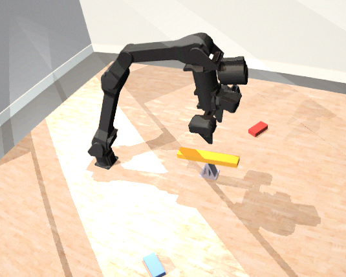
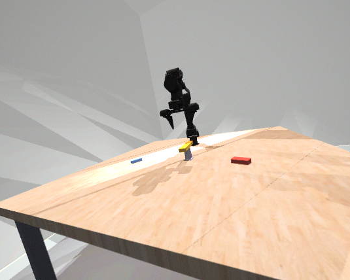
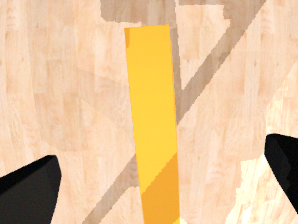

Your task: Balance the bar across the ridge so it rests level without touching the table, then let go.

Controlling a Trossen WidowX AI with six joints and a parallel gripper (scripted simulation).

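The yellow bar (image 1: pixel 215 157) (image 2: pixel 186 146) (image 3: pixel 152 100) lies across the top of the small grey ridge (image 1: pixel 212 171) (image 2: pixel 188 155). It looks about level, with both ends off the table. The ridge stands upright under about the middle of the bar and is hidden below it in the wrist view. My gripper (image 1: pixel 215 132) (image 2: pixel 180 127) (image 3: pixel 165 157) is wide open and empty above the bar. In the wrist view its fingers are on either side of the bar, well apart from it.
A red block (image 1: pixel 258 129) (image 2: pixel 241 160) lies on the wooden table (image 1: pixel 295 155) (image 2: pixel 217 209), beyond the ridge in the top view. A blue block (image 1: pixel 154 265) (image 2: pixel 136 160) lies at the bottom of that view. Shadows of the arm fall beside the ridge.
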